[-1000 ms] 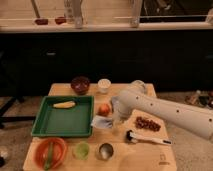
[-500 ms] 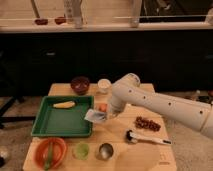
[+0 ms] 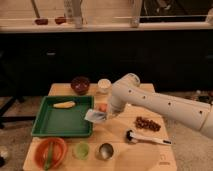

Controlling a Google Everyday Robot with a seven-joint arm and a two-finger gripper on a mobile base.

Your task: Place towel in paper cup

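The towel, a thin grey-blue cloth, hangs at the end of my white arm, just over the right edge of the green tray. My gripper is mostly hidden behind the arm's wrist, and it appears shut on the towel. The paper cup, small and pale, stands upright at the back of the wooden table, beyond the gripper, with a gap between them.
A yellow item lies in the tray. A dark bowl stands left of the paper cup, and an orange fruit is by the wrist. Along the front are an orange bowl, a green cup and a metal cup. A brush and a reddish pile lie right.
The arm has swung left and back across the table. The towel has shifted left and slightly up, from the table toward the tray's right edge.
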